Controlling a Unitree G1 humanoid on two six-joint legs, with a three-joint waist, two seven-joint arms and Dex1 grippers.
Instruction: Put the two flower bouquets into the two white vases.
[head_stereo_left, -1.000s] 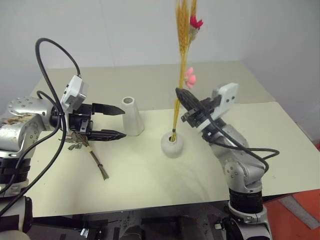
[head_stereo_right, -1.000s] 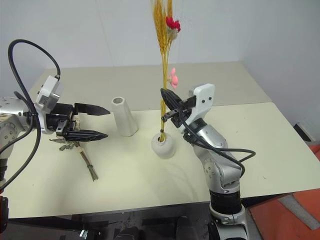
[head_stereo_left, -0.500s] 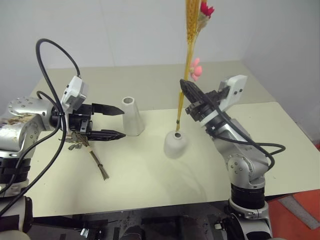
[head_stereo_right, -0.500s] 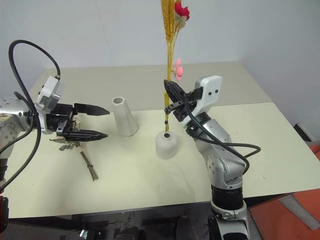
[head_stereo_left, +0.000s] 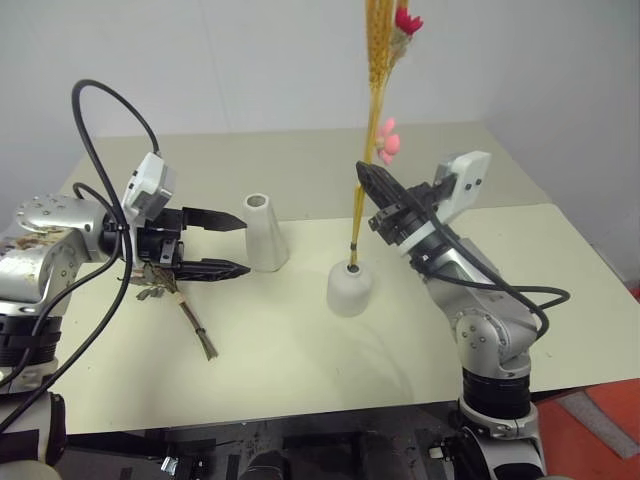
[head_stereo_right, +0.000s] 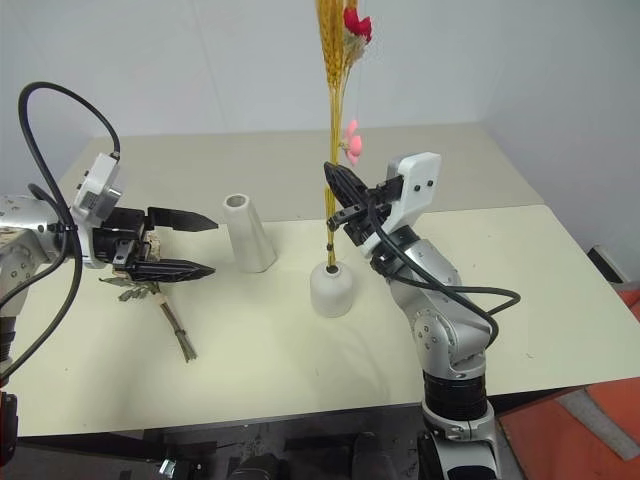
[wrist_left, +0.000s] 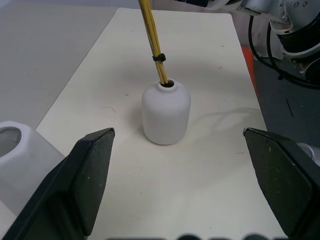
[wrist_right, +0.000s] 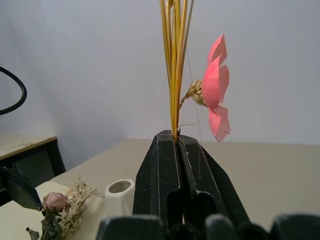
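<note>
A pale cream table carries everything. The right gripper is clamped on the slim golden-yellow wheat-stalk bouquet, whose stem ends sit in the short rounded white vase; its tips are cut off above. Left of that vase stands the tall tapered white vase. At far left, the left gripper hovers with jaws wide apart, partly hiding the bushy dried bouquet lying on the table.

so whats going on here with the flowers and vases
The right gripper is shut on the yellow bouquet, whose stem ends sit in the mouth of the round vase. The left gripper is open and empty, hovering beside the tall vase. The dried bouquet lies on the table under the left gripper, not yet picked up. The tall vase is empty.
</note>
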